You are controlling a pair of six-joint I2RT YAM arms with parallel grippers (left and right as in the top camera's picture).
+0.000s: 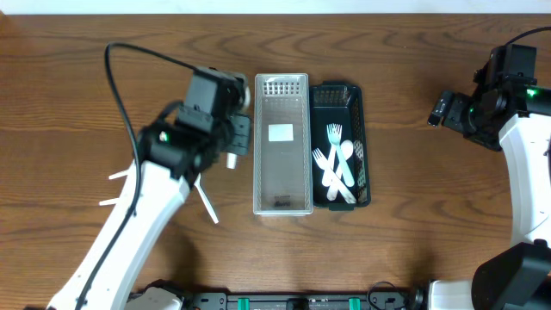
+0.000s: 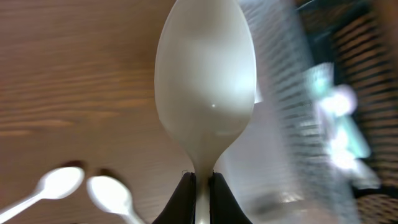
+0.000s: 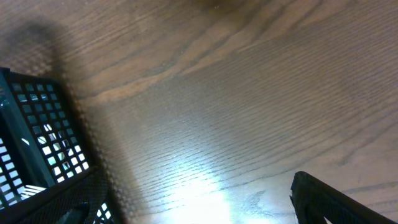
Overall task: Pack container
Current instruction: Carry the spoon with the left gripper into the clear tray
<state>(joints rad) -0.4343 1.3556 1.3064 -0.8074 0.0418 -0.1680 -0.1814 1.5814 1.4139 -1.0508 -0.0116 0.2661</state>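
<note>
My left gripper (image 2: 202,186) is shut on the handle of a white plastic spoon (image 2: 205,93), whose bowl fills the left wrist view. In the overhead view this gripper (image 1: 235,146) hangs just left of the clear long container (image 1: 281,185). Right of the container stands a dark mesh basket (image 1: 364,146) holding white forks and a spoon (image 1: 337,164). My right gripper (image 1: 439,108) is far right, away from both. Both of its dark fingers (image 3: 323,199) show, with nothing near them.
Loose white utensils lie on the wooden table left of the container (image 1: 207,203) and beside the left arm (image 1: 119,176). Two spoons (image 2: 59,183) (image 2: 109,194) show under the left wrist. The basket's corner (image 3: 37,130) shows in the right wrist view.
</note>
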